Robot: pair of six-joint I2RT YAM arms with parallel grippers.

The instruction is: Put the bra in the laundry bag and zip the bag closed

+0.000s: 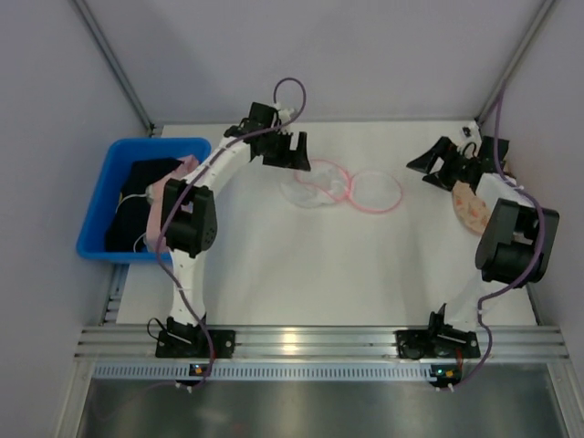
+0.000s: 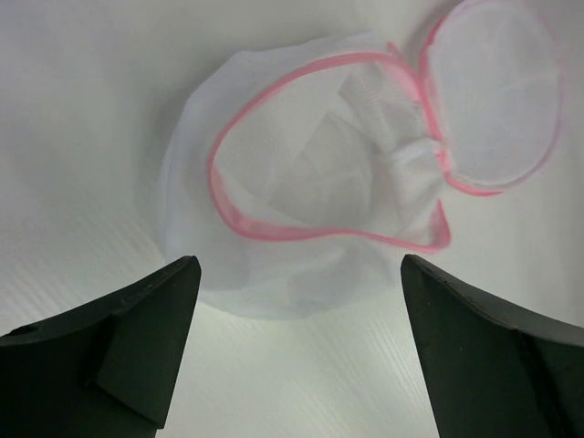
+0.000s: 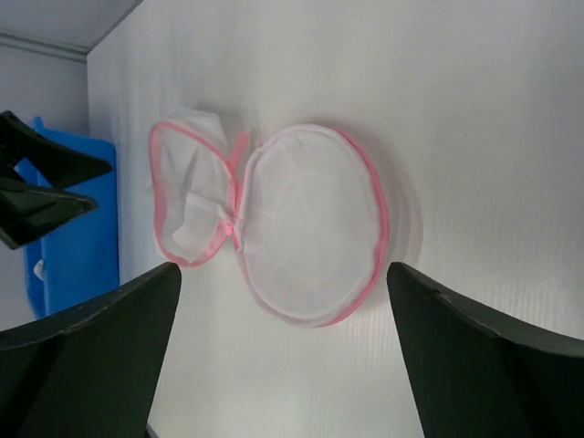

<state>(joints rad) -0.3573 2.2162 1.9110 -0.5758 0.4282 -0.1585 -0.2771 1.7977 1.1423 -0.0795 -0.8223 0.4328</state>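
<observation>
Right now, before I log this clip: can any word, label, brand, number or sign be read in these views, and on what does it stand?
No text can be read in any view.
laundry bag: plain white mesh with pink edging, no print visible.
blue bin: no label showing.
left arm base and right arm base: any marking is too small to read.

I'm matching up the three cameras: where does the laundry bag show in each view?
Top external: the laundry bag lies unzipped just above the picture's middle, slightly right of centre.
Left wrist: the bag fills the upper centre and the top right.
Right wrist: the bag sits mid-frame, slightly left.
Shared landmark: the hinge joining its two pink-rimmed halves.
</observation>
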